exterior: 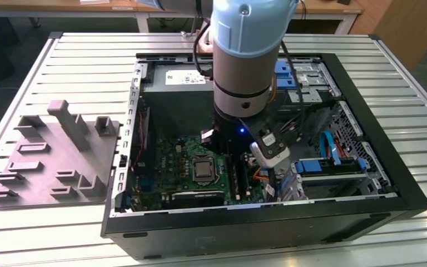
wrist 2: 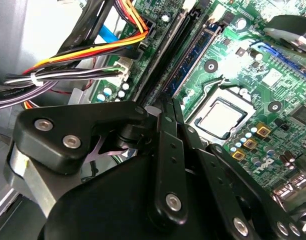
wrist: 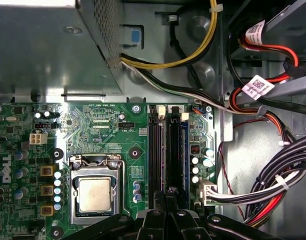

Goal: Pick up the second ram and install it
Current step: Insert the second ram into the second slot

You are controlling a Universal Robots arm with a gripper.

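**Ana:** Reaching down from above, one pale blue arm [exterior: 247, 55] goes into one open black computer case [exterior: 391, 167]. The case lies on a slatted metal counter [exterior: 35, 222].

**Ben:** What else is on the counter?

**Ana:** One grey tray [exterior: 50, 161] with several upright blocks sits on the exterior view's left, just beside the case. I see no strip lying on it.

**Ben:** Where is the gripper?

**Ana:** The gripper [exterior: 271, 177] is low inside the case, over the green motherboard [wrist: 108, 130]. In the second wrist view the gripper [wrist 2: 165, 105] has its two black fingers [wrist 2: 168, 145] drawn together, with nothing visible between them.

**Ben:** And the second ram?

**Ana:** I count two memory strips; the dark blue-green one is the second ram [wrist 2: 193, 55]. It stands on edge in the row of long memory slots, not in the fingers. In the first wrist view the second ram [wrist: 186, 155] shows as a thin blue line beside two black slots [wrist: 155, 160]. The gripper [wrist: 168, 192] is at the near end of those slots, just beside the strip. I cannot tell whether it touches the strip.

**Ben:** Anything nearby?

**Ana:** One silver processor [wrist: 94, 194] sits in its socket on the far side of the slots from the strip. One bundle of coloured cables [wrist 2: 83, 50] runs along the other side.
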